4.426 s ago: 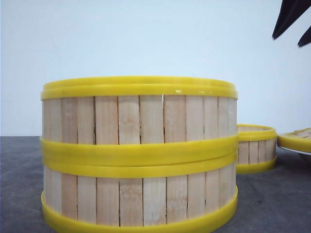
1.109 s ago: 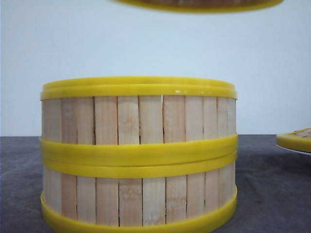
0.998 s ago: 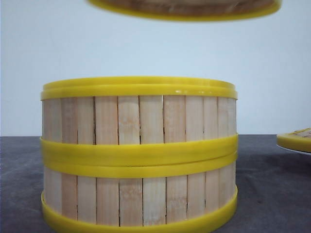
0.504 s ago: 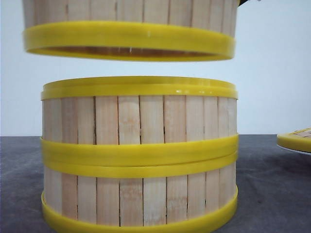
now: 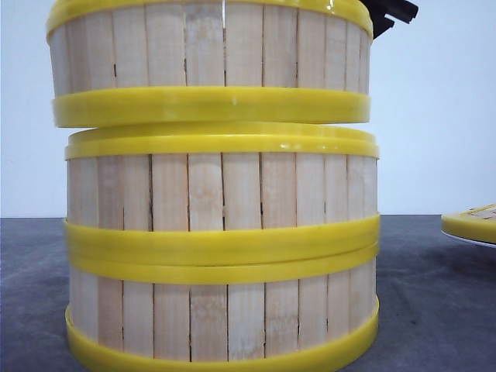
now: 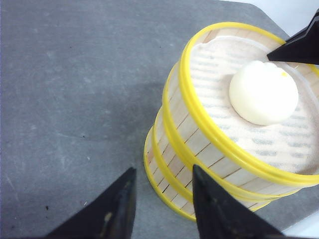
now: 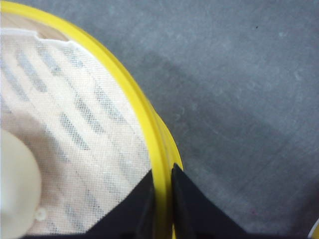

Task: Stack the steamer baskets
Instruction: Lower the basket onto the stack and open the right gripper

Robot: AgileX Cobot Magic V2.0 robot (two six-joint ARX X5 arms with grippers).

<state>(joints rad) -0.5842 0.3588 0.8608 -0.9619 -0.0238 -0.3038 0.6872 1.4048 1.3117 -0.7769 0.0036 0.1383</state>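
I see the stack close up in the front view: bottom basket [image 5: 221, 322] on the table [image 5: 434, 310], middle basket [image 5: 221, 186] on it, top basket [image 5: 209, 66] over those. Top basket's lower rim sits just at the middle one's upper rim, shifted a bit left; can't tell from here if it's fully seated. The stack blocks most of the scene behind. This view hides the inside (wrist views show it): a white bun [image 6: 263, 92] on a pale cloth liner [image 6: 279, 137] in the top basket.

Left wrist view gives all three tiers from above on grey table, which the front view can't. Left gripper [image 6: 162, 199] hangs beside the stack, fingers apart, holding nothing, one finger [image 6: 212, 209] overlapping the bottom rim in the picture; contact unclear.

Right wrist view shows the right gripper [image 7: 162, 191] pinching the top basket's yellow rim, one finger [image 7: 137, 206] inside on the liner side, the other outside, clamped tight. Its dark tip also shows in the front view, top right behind the basket.

Farther off, right edge of the front view: a lid [image 5: 471, 223], partly cut off.
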